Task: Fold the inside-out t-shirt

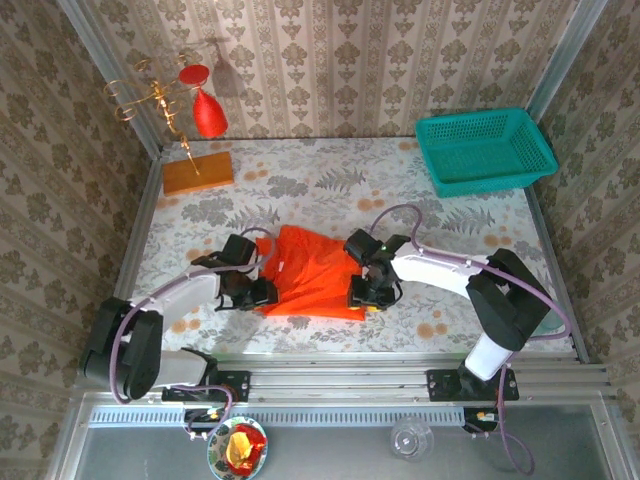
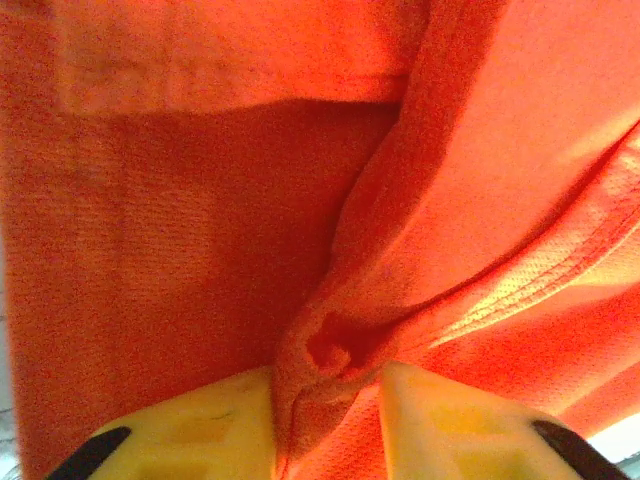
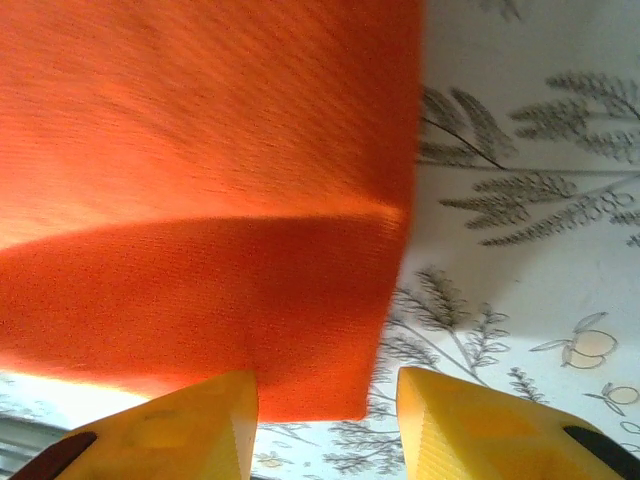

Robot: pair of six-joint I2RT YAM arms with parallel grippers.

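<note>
The floral-printed tabletop (image 1: 330,180) carries the bright orange-red, thin-knit t-shirt (image 1: 312,272), a rough rectangle at its middle. Close up, the yellow-fingered left end effector (image 2: 330,385) pinches a puckered ridge of its cloth, while the right end effector (image 3: 325,390) stands parted beside a smooth corner.
</note>
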